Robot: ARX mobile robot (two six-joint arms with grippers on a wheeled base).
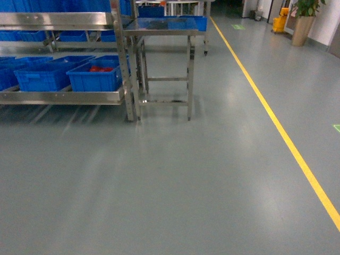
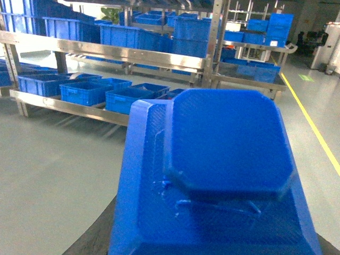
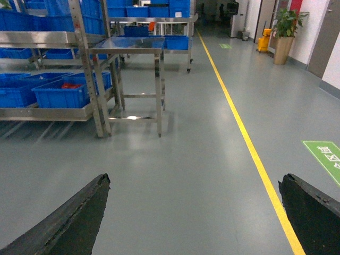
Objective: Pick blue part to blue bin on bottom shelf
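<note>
- Right gripper [image 3: 194, 212]: fingers [image 3: 69, 220] spread wide above grey floor [image 3: 186, 175].
- Bottom shelf [image 3: 45, 112] holds blue bins [image 3: 58, 94].
- Steel surface [image 3: 127, 43] beside rack.

Blue bins [image 1: 95, 78] sit side by side on the bottom shelf [image 1: 64, 98], above grey floor [image 1: 175, 186].

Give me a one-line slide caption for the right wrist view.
Open right hand over grey floor, facing a steel table, blue bins on the bottom shelf.

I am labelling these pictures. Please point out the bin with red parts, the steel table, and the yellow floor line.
bin with red parts [image 1: 95, 79]: head view, front wall.
steel table [image 1: 159, 25]: head view, top surface.
yellow floor line [image 1: 276, 125]: head view, middle of stripe.
</note>
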